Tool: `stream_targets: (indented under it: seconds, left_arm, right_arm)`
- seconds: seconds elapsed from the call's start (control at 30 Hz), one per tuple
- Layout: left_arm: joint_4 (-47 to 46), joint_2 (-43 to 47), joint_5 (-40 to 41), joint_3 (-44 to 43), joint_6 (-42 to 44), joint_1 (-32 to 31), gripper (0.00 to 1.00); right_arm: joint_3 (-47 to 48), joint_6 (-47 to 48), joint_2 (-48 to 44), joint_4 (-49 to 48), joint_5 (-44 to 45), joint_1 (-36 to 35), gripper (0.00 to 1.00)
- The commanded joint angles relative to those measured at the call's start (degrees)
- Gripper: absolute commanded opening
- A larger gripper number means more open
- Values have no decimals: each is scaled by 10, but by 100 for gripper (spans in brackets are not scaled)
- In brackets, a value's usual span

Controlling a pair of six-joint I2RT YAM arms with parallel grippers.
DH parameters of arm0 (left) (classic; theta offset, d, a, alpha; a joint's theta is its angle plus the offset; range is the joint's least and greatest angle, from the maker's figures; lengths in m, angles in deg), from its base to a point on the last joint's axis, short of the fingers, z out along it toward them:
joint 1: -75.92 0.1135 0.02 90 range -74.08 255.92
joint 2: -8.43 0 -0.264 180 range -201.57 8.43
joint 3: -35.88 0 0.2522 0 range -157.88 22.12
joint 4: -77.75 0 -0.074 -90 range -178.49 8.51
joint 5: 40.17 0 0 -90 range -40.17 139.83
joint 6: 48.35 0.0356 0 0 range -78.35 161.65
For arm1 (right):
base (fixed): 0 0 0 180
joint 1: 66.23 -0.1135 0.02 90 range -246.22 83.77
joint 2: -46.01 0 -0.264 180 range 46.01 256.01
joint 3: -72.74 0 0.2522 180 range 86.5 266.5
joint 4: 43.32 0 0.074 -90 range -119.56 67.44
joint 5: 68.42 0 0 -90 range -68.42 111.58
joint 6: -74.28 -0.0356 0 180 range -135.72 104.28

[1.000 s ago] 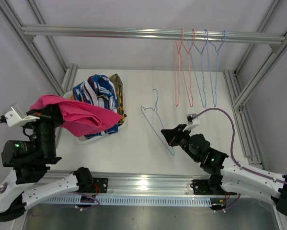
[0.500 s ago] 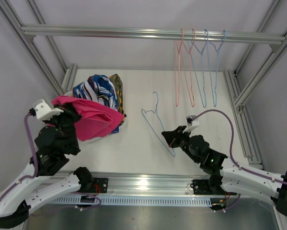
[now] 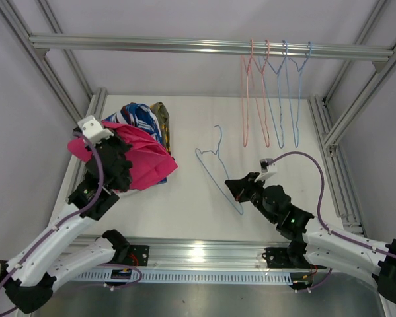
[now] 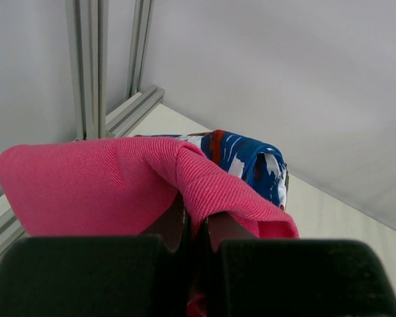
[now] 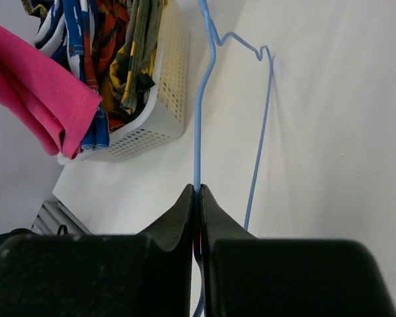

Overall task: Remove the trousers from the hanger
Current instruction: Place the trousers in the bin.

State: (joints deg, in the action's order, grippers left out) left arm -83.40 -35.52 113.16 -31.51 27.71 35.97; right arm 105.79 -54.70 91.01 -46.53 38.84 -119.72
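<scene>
Left pincer [image 4: 194,224] clamped on magenta pink trousers [image 4: 85,185], above white basket [image 5: 155,125] holding other patterned pairs [image 5: 112,46]. Right pincer [image 5: 198,198] closed on blue hanger [image 5: 199,119], bare, over counter [image 3: 184,198]. Rail hangers [image 3: 274,99] bare too. Judgement: removal seems done; only release of pink pair remains.
</scene>
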Motion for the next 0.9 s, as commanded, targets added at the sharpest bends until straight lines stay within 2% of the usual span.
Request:
stream_targets:
  seconds: [0.0,0.37,0.77,0.87]
  left_arm:
    - [-44,-27,-53,-34,-38,39,1]
    - [12,-143,-117,-70,-116,148,1]
    - [-2,-240,-157,-97,-140,208,1]
    - [11,-263,-180,-100,-171,223,1]
  right_arm:
    - [-12,-2,-4,-46,-16,15,0]
    - [-37,-5,4,-75,-67,59,0]
    - [-50,-6,30,-101,-93,82,0]
    - [-51,-6,28,-98,-95,87,0]
